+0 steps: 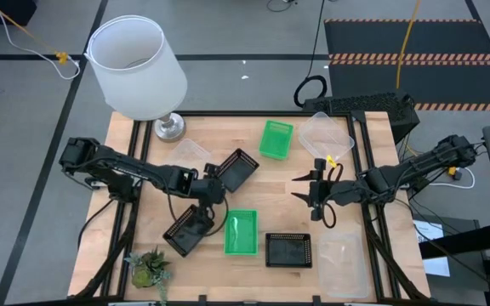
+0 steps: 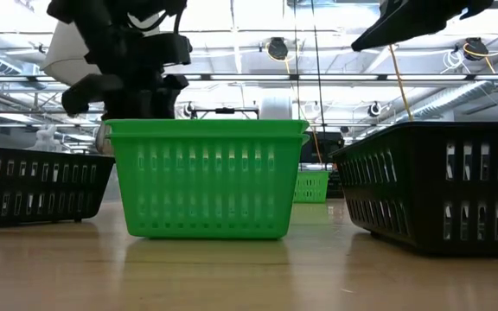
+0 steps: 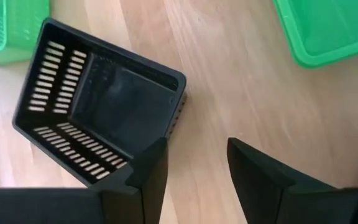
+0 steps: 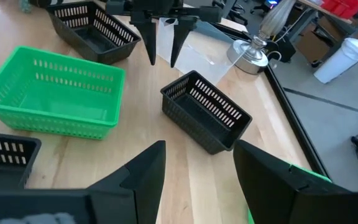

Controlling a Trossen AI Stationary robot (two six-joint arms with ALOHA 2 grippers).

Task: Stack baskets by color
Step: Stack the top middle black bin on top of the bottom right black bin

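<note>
Baskets lie scattered on the pale wood bench (image 1: 253, 191): green ones (image 1: 242, 233) and black ones (image 1: 288, 250). Left claw (image 3: 194, 168), jaws apart, hovers beside a black basket (image 3: 98, 115); right claw (image 4: 194, 165) hangs wide, empty. Grey floor surrounds; no readable writing.
</note>
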